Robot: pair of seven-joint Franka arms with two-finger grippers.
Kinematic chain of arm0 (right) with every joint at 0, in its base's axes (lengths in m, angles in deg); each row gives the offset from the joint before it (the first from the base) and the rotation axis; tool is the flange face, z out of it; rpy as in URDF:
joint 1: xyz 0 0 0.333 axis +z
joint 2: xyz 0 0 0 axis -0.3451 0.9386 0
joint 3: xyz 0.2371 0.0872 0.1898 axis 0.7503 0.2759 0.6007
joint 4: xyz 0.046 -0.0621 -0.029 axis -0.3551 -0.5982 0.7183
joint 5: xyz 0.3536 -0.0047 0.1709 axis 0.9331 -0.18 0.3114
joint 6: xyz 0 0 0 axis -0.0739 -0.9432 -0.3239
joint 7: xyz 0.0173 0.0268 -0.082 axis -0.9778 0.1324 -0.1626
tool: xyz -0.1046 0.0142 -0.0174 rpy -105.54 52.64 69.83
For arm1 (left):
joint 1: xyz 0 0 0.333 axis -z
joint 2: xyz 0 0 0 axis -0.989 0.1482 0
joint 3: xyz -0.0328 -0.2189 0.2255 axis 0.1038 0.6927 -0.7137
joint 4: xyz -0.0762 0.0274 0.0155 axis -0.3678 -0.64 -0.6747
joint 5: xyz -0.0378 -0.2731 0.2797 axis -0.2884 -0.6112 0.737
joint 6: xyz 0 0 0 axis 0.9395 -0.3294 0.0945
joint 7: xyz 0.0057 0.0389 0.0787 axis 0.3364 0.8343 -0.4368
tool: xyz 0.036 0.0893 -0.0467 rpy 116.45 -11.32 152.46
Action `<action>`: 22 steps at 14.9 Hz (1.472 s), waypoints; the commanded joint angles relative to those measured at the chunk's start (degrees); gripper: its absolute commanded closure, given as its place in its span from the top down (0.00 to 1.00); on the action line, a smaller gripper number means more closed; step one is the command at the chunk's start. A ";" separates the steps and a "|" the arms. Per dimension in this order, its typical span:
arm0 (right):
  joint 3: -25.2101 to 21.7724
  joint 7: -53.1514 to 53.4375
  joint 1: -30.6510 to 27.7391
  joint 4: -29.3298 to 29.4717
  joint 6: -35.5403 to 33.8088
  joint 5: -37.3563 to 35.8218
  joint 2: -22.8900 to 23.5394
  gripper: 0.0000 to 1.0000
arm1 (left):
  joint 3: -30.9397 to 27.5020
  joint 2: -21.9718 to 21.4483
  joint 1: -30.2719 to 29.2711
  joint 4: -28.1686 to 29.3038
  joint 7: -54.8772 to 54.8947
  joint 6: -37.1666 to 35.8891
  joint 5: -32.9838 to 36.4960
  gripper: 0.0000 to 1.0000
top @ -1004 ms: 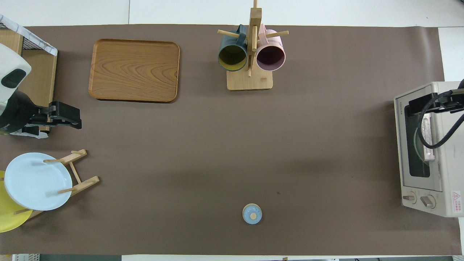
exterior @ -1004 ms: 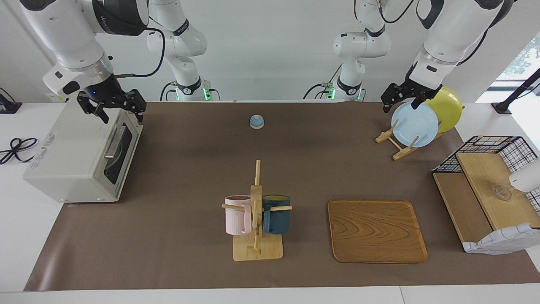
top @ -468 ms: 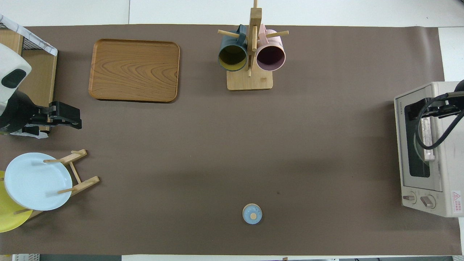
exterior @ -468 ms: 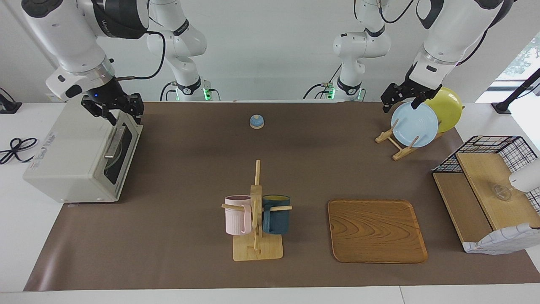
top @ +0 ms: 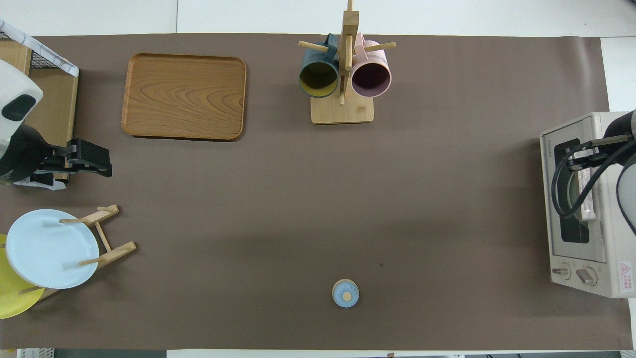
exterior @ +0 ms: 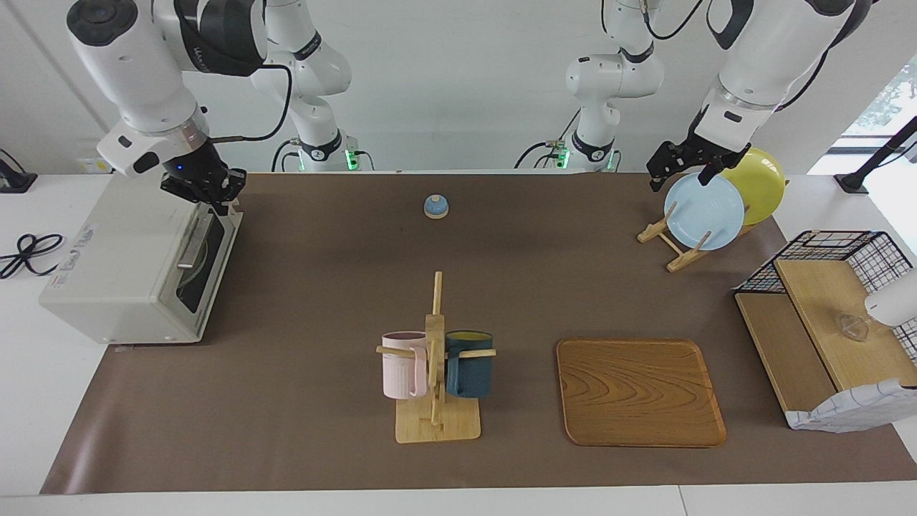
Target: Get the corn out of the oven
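The off-white oven (exterior: 122, 251) stands at the right arm's end of the table, its dark glass door shut; it also shows in the overhead view (top: 611, 238). The silver handle (exterior: 193, 244) runs along the door's top. The corn is hidden; only a round pale shape shows through the glass. My right gripper (exterior: 211, 197) hangs just over the door's top edge, above the handle (top: 589, 194), pointing down. My left gripper (exterior: 678, 174) waits open and empty over the plate stand.
A light blue plate (exterior: 703, 211) and a yellow plate (exterior: 759, 183) lean in a wooden stand. A mug rack (exterior: 435, 373) with two mugs, a wooden tray (exterior: 640, 393), a small blue knobbed lid (exterior: 435, 206) and a black wire rack (exterior: 824, 322) are on the table.
My right gripper has closed and come down a little over the door's top edge by the handle. The left arm has not moved.
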 commanded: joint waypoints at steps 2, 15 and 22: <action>0.05 -0.33 -0.86 -2.63 3.22 -0.86 -1.28 0.00 | 0.21 -0.55 -0.46 -0.14 0.21 -0.35 0.78 1.00; -0.04 8.38 -4.54 -10.26 7.78 -1.12 -0.58 0.00 | 0.21 -0.55 -0.46 -0.14 0.21 -0.35 0.86 1.00; -0.04 4.26 -7.02 -14.23 9.90 -6.02 -0.23 0.00 | 0.21 -0.55 -0.46 -0.14 0.21 -0.35 0.86 1.00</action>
